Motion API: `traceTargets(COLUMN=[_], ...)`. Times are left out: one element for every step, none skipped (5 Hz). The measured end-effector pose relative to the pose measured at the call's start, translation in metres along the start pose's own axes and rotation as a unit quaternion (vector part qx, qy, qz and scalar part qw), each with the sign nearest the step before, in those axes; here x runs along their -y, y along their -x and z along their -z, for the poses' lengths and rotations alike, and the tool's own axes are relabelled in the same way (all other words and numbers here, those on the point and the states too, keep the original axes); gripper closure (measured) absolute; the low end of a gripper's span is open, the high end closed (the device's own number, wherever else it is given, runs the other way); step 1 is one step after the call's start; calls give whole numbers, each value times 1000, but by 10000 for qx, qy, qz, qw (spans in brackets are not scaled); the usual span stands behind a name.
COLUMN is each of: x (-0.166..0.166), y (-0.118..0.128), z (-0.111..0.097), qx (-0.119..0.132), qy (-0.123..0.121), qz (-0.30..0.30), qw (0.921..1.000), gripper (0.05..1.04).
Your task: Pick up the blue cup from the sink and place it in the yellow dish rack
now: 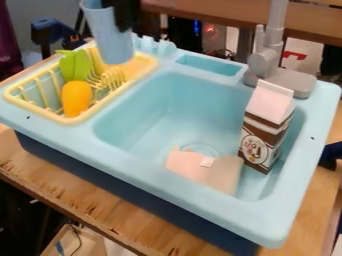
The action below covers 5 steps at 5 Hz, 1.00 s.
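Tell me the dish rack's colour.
The dish rack is pale yellow, clearest in the camera view.

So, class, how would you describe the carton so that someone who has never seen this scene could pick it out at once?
Find the light-blue toy sink, then its grey faucet. Just in front of that, the carton stands in the basin. Its brown-and-white sides and peaked top set it apart from the low pink piece nearby.
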State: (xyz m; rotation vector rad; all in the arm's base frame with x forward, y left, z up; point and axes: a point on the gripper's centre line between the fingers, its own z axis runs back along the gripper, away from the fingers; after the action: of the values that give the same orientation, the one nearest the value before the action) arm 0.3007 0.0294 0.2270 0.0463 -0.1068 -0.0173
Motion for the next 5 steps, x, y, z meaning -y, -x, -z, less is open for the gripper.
traceTargets(x=[-21, -38, -42, -42, -41], y=[-14, -22, -28, -39, -48], z=[11, 23, 38, 57, 59], qx=[-103, -220, -327, -500, -389], qy=[56, 158, 234, 354, 384], qz=[-20, -21, 8, 126, 172], qw=[9999, 9996, 9992, 9980, 9984], gripper=[991, 991, 991, 991, 991])
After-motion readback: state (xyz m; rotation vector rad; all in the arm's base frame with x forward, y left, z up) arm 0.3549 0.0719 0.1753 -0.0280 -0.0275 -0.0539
